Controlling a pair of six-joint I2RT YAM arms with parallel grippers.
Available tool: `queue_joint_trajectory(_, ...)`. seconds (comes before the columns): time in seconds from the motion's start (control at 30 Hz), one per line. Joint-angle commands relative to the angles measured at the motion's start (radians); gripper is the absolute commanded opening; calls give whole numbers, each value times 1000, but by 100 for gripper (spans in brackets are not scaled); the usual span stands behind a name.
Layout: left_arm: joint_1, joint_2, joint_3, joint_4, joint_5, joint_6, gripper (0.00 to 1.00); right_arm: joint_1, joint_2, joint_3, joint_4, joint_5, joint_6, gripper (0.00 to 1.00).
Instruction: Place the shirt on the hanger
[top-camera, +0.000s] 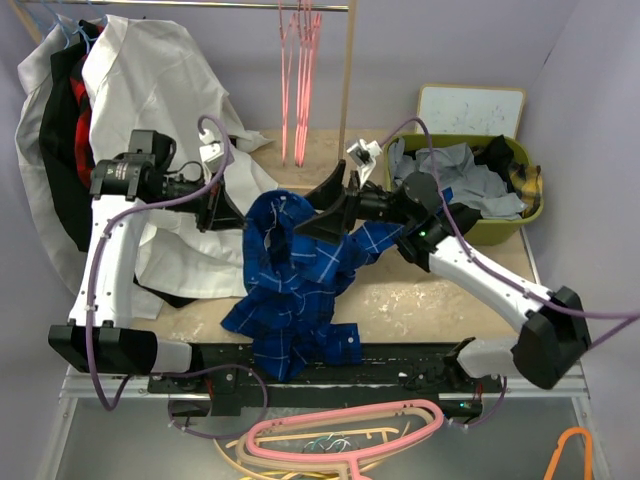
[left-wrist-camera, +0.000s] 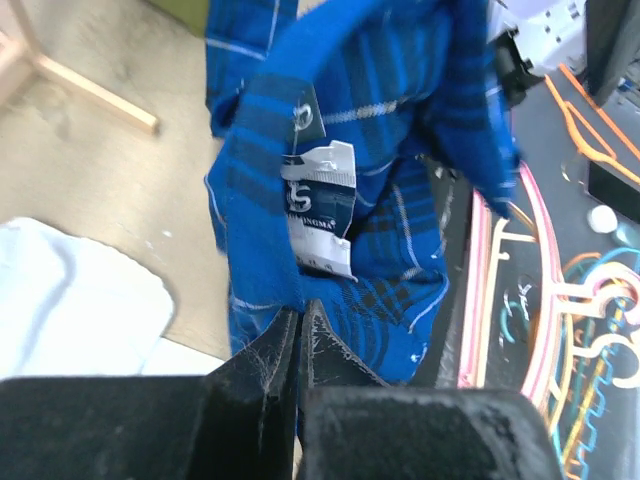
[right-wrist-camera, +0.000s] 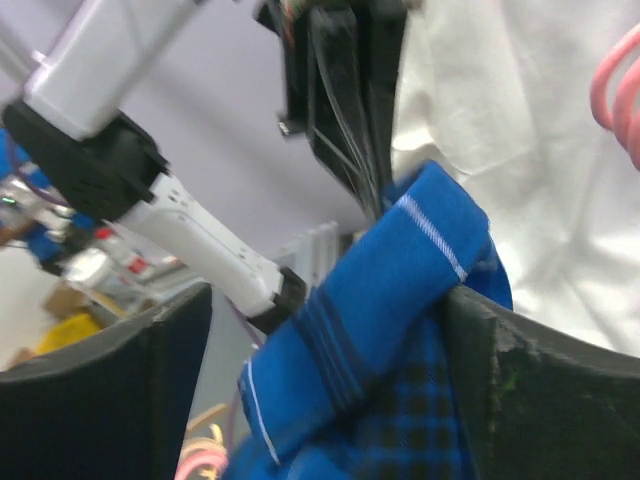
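Royal-blue checked shirt (top-camera: 290, 300) bunched and raised above table (top-camera: 420, 300) centre, lower part draped to near edge, left gripper (left-wrist-camera: 300, 318) clamped on fabric below neck label (left-wrist-camera: 320, 205), right gripper (right-wrist-camera: 330, 340) spread wide around a shirt fold, thin pink hanger (top-camera: 298, 80) hanging on rear rail (top-camera: 200, 5).

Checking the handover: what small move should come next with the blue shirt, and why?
Probably close the right gripper on the blue checked shirt. Its jaws stand open around a fold of the fabric and grip nothing, while the left gripper is shut on the shirt, so the shirt should stay held up.
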Motion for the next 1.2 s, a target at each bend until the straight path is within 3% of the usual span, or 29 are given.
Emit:
queue_joint_trajectory(0.0, -3, -25, 179, 9, -20, -35, 0, 3, -168, -1, -336, 123, -298, 100)
queue_joint_trajectory(0.13, -3, -12, 236, -41, -80, 5, 0, 4, -275, 52, -766, 400, -512, 100)
queue_joint_trajectory(0.2, -4, 2, 232, -79, -102, 40, 0, 4, -321, 75, -860, 517, -577, 100)
queue_joint_trajectory(0.33, -12, 28, 210, -127, -106, 67, 0, 5, -302, 163, -959, 561, -654, 100)
queue_joint_trajectory(0.67, -109, 1, 168, -41, -149, -47, 0, 128, -98, 215, -941, 539, -760, 99)
queue_joint_trajectory(1.07, -121, 0, 154, -15, -186, -84, 0, 185, 33, 205, -878, 520, -767, 95)
queue_joint_trajectory(1.13, -121, 2, 156, -14, -182, -85, 0, 185, 46, 199, -858, 550, -764, 89)
queue_joint_trajectory(1.17, -121, 2, 155, -14, -176, -86, 0, 185, 56, 201, -855, 573, -761, 81)
